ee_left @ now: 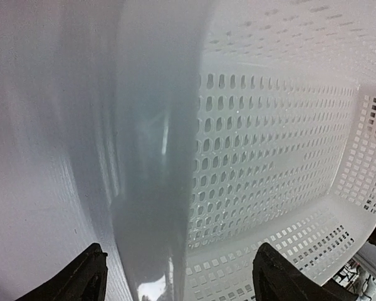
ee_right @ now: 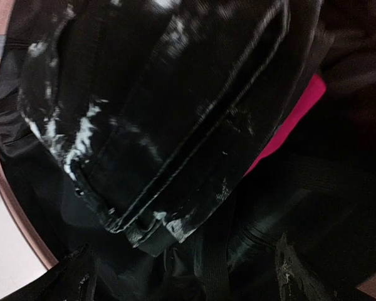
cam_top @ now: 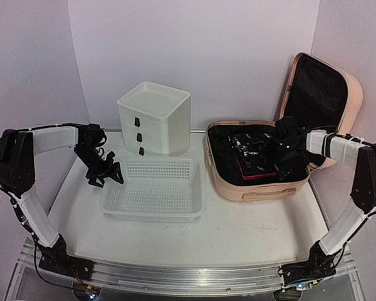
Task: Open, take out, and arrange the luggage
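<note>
Right gripper [ee_right: 188, 279]: jaws spread wide and pinching nothing, poised inside the luggage just over a glossy black packet [ee_right: 163, 113] that is scuffed with white marks; a magenta item [ee_right: 294, 119] shows from beneath the packet's edge. Left gripper [ee_left: 185, 282]: fingers parted on either side of the rim at the left end of the white mesh basket [cam_top: 153, 210], with no visible clamp on it. Luggage [cam_top: 263, 188]: peach-pink hard shell at the right rear of the table [cam_top: 238, 238], already unzipped, its lid [cam_top: 351, 94] propped upright and showing the black lining, its lower half holding the dark contents. Basket: just left of the luggage, nothing visible in it. White drawer box [cam_top: 153, 119]: behind the basket, drawers closed. Step in hand, by judgement: opening is done and taking out has begun, the right arm lining up on the topmost packet. Next move, by judgement: lower the spread jaws across one edge of the slick packet, close firmly since the surface looks slippery, lift clear of the shell wall, and carry leftward to the basket; the left arm would likely need to steady the basket or clear its rim first.
</note>
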Robot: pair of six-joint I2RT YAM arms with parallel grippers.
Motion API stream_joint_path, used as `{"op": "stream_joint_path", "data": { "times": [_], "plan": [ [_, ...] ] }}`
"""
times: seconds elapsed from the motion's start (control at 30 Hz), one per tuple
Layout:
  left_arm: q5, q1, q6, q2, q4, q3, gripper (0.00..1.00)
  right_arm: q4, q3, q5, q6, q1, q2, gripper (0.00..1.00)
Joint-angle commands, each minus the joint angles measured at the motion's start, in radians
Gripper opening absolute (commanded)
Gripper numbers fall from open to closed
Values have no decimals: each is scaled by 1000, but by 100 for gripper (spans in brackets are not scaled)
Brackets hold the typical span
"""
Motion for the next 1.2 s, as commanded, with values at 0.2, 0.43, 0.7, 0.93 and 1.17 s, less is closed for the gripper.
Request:
{"op": "stream_joint_path", "data": {
  "times": [0.2,0.43,0.7,0.93,1.17],
  "plan": [
    [-106,0,-11,-115,-84,129,81,254,-43,-26,183,-28,92,98],
    [-149,0,-14,-152,-82,184,78,342,-80,-32,267,-50,115,98],
    [-147,0,-14,-154,-81,205,72,378,-98,-14,293,-64,93,91],
    [-145,1,5,-149,-86,221,71,399,-71,-35,304,-71,90,83],
    [-148,2,-2,-139,-87,235,70,384,-33,-87,316,-76,116,90]
  ]
}}
